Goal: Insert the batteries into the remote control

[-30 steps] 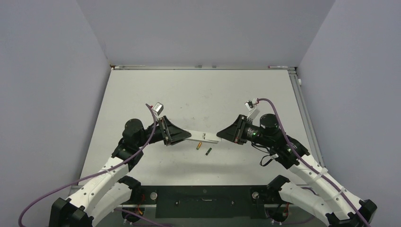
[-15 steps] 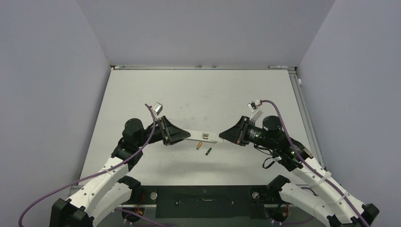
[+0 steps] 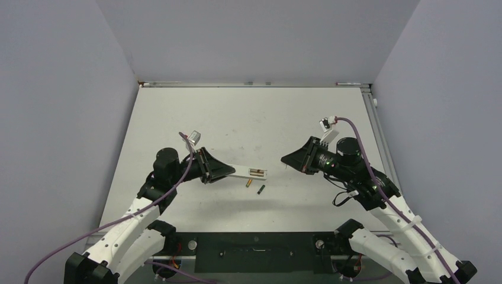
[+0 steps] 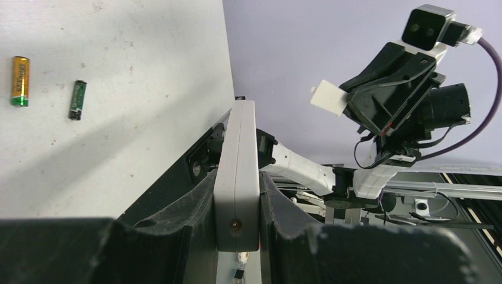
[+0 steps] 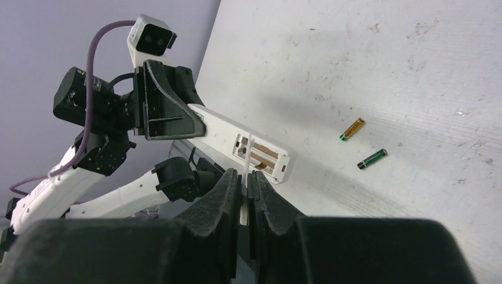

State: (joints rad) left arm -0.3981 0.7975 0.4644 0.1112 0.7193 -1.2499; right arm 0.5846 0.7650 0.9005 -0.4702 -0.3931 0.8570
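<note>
1. my right claw (image 3: 286, 160) now sits well apart from the remote control (image 3: 253, 173), no longer at its tip, clenched on a thin white piece (image 4: 327, 97).
2. my left claw (image 3: 235, 171) keeps gripping the remote control, recess up.
3. gold battery (image 3: 250, 184) and dark battery (image 3: 260, 189) lie unmoved on the tabletop (image 3: 248, 118).

White links (image 3: 125, 228), black joints (image 3: 166, 160) — left pincer (image 3: 233, 171) and right pincer (image 3: 285, 158) black too (purple cables (image 5: 89, 71)).

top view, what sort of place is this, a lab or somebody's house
Most likely a robot lab test cell, not a home: plain grey walls box in a white table, and a left arm and right arm, both cabled, are bolted at its near edge.
</note>
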